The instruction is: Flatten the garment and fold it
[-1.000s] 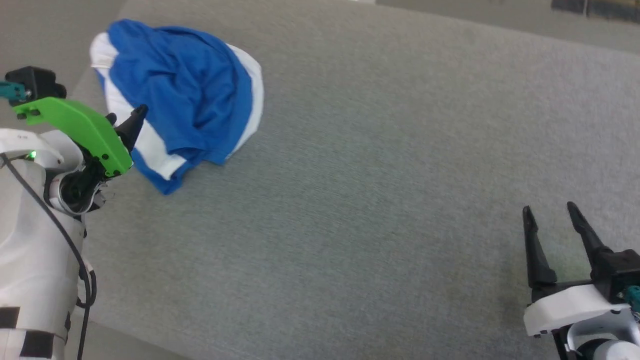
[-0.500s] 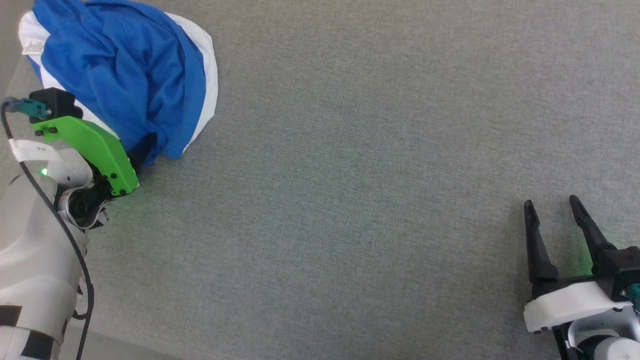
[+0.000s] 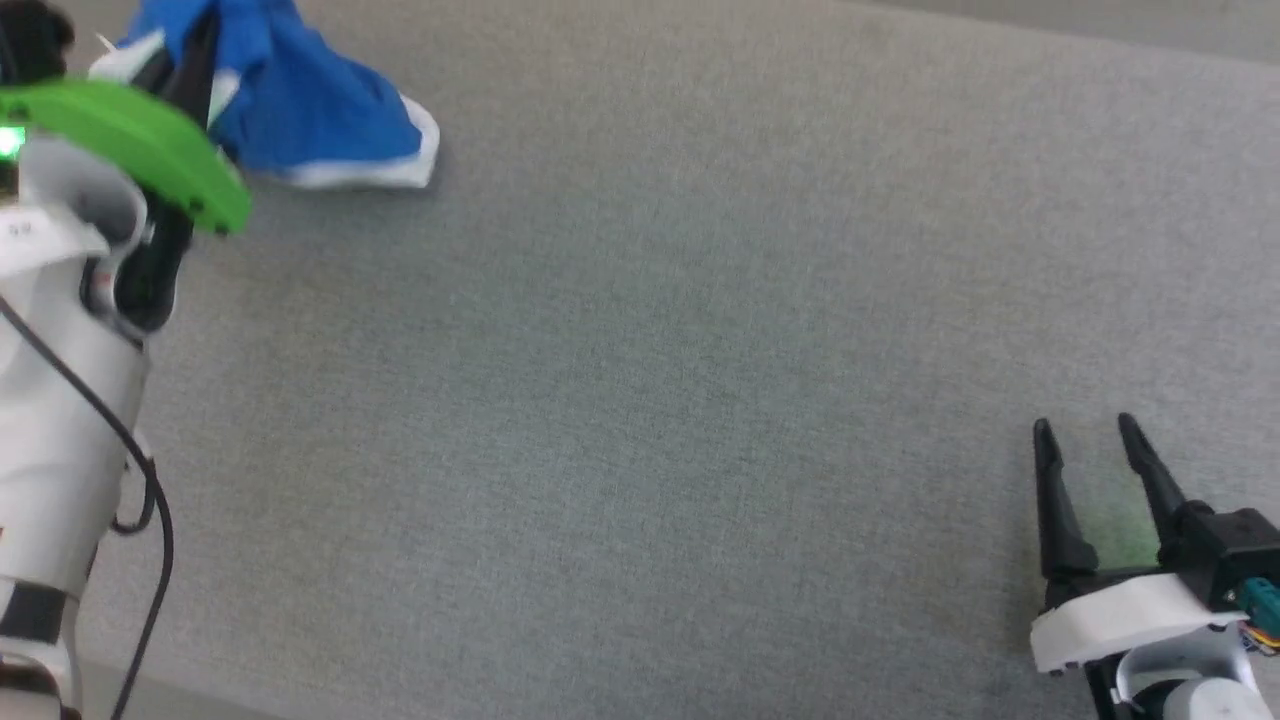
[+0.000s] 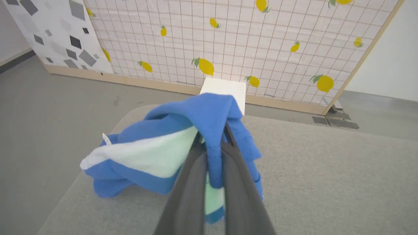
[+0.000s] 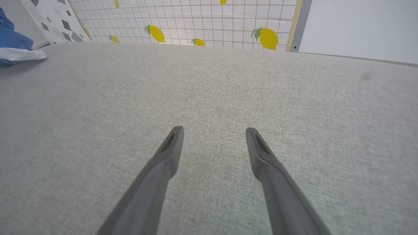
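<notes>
The garment (image 3: 310, 115), blue cloth with white stripes, is bunched at the far left of the grey surface. In the left wrist view the garment (image 4: 156, 153) hangs draped over my fingers, one part raised and the rest trailing on the surface. My left gripper (image 4: 214, 142) is shut on a fold of it, and the cloth hides the fingertips. In the head view the left gripper (image 3: 200, 45) rises beside its green wrist cover. My right gripper (image 3: 1090, 440) stands open at the lower right, far from the cloth. The right wrist view shows that gripper (image 5: 214, 130) holding nothing and the garment (image 5: 14, 49) at the far left.
The grey padded surface (image 3: 700, 400) stretches wide between the arms. Its left edge drops to a grey floor (image 4: 49, 98). Behind it stands a lemon-print grid screen (image 4: 245, 42) with a white box (image 4: 225, 89) at its foot.
My left gripper has shut on the garment and pulled part of it up off the surface. The head camera has shifted. The right gripper stays open in place.
</notes>
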Tool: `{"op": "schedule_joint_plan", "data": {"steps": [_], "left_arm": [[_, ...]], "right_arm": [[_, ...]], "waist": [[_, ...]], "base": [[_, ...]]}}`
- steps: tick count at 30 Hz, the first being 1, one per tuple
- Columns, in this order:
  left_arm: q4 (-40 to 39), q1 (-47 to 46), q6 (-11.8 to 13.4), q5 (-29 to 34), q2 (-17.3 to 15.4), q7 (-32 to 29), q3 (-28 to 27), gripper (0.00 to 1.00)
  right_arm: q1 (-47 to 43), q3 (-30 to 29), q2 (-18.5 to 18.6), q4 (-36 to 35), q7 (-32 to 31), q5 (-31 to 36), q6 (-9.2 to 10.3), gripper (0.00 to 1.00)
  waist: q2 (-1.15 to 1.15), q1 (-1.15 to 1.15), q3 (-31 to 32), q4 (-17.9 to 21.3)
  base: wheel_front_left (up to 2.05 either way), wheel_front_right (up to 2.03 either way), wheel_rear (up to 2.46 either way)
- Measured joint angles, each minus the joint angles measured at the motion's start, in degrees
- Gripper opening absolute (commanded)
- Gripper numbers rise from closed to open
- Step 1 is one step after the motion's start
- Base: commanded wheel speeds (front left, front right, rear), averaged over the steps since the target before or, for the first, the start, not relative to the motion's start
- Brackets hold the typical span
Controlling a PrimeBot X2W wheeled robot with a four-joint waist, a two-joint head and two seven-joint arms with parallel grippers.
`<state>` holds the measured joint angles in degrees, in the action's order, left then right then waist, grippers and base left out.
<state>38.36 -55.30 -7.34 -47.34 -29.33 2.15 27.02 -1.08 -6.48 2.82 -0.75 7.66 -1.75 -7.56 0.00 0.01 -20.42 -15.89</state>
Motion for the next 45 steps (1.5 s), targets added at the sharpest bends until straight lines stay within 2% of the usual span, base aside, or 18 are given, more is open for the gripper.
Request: {"op": "schedule_joint_plan", "data": {"steps": [6, 13, 18, 23, 24, 25, 27, 29, 35, 37, 41, 45], "left_arm": [[-9.27, -2.81, 0.0, -1.13, 1.05, -1.67, 4.31, 0.0], [-17.87, 0.74, 0.0, -4.35, 7.97, -7.4, 11.5, 0.0], [-18.06, 9.85, 0.07, -5.09, 13.3, -12.52, 19.44, 0.0], [-15.84, 16.84, 0.45, -6.57, 16.46, -18.38, 25.85, 0.0], [-15.21, 18.03, 0.79, -7.02, 17.05, -19.92, 26.89, 0.22], [-14.84, 19.08, 0.86, -8.03, 17.53, -21.57, 27.67, 0.97], [-14.71, 21.48, 1.22, -12.0, 18.51, -25.76, 28.02, 1.0], [-15.55, 21.57, 1.55, -13.02, 18.52, -26.85, 27.38, 1.0], [-20.71, 20.25, 4.04, -18.33, 17.57, -24.03, 18.84, 1.0], [-22.73, 19.14, 4.63, -17.44, 15.64, -19.79, 15.97, 1.0], [-25.04, 17.5, 6.57, -9.24, 9.78, -7.57, 11.31, 1.0], [-25.37, 19.21, 9.07, -3.86, 4.49, 1.85, 7.92, 1.0]], "right_arm": [[-0.39, 2.02, -0.02, 4.17, 2.54, -2.53, 0.0, 1.0], [-1.42, 2.71, 0.0, 7.28, 4.77, -5.04, 0.0, 1.0], [-1.4, 3.18, 0.01, 8.49, 5.57, -6.0, -0.01, 1.0], [-1.41, 3.25, 0.01, 9.4, 6.24, -6.49, 0.0, 1.0], [-1.41, 3.19, 0.01, 9.48, 6.45, -6.5, 0.0, 1.0], [-1.42, 3.15, 0.01, 9.57, 6.5, -6.51, 0.0, 1.0], [-1.43, 2.99, 0.01, 9.96, 6.57, -6.87, 0.0, 1.0], [-1.44, 2.8, 0.03, 10.35, 6.68, -6.91, 0.0, 1.0], [-1.49, 2.96, 0.02, 11.28, 6.82, -6.97, -0.01, 1.0], [-1.54, 3.0, 0.01, 11.55, 6.99, -7.3, 0.0, 1.0], [-1.7, 3.16, 0.01, 11.73, 7.0, -7.45, -0.01, 1.0], [-2.13, 3.15, 0.0, 11.72, 7.0, -7.44, -0.01, 1.0]], "waist": [[0.0, -0.01, 5.0, 1.14], [0.0, -0.01, 9.49, 4.27], [0.0, -0.01, 10.55, 7.67], [0.0, -0.01, 10.63, 10.64], [0.0, -0.01, 10.56, 11.18], [0.0, -0.01, 10.49, 11.62], [0.0, -0.01, 10.31, 12.33], [0.0, -0.01, 10.34, 12.22], [0.0, -0.01, 11.84, 10.92], [0.0, -0.01, 12.72, 10.23], [0.0, -0.01, 14.4, 8.73], [0.0, -0.01, 15.79, 7.18]], "base": [[0.0, 0.0, 0.0], [0.0, 0.0, 0.0], [0.0, 0.0, 0.0], [0.0, 0.0, 0.0], [0.0, 0.0, 0.0], [0.0, 0.0, 0.0], [0.0, 0.0, 0.0], [0.0, 0.0, 0.0], [0.0, 0.0, 0.0], [0.0, 0.0, 0.0], [0.0, 0.0, 0.0], [0.0, 0.0, 0.0]]}}
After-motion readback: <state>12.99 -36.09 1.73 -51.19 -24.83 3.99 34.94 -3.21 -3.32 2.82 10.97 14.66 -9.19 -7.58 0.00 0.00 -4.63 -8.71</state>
